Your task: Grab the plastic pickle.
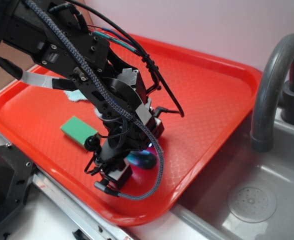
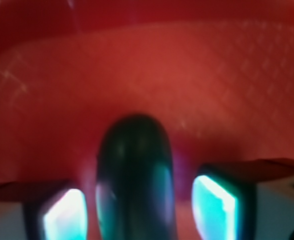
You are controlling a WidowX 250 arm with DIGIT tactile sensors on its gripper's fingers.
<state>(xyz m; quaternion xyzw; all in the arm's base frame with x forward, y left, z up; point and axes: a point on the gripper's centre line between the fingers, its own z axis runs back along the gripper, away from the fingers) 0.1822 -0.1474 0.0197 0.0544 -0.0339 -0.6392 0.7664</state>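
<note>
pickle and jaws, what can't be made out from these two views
- Exterior view: the arm covers most of the plastic pickle; only one end shows on the red tray.
- Wrist view: the pickle's near end is cut off by the bottom edge; everything is blurred.
- Gripper: jaws flank the pickle with gaps showing; actual contact is unclear.
- Light blue object: mostly hidden behind the arm.

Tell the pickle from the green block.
The pickle is dark teal and rounded; the green block is bright green, flat and boxy. The pickle lies between the fingers of the gripper, with a gap on each side; the block lies apart from it, untouched. Both rest on the red tray.
</note>
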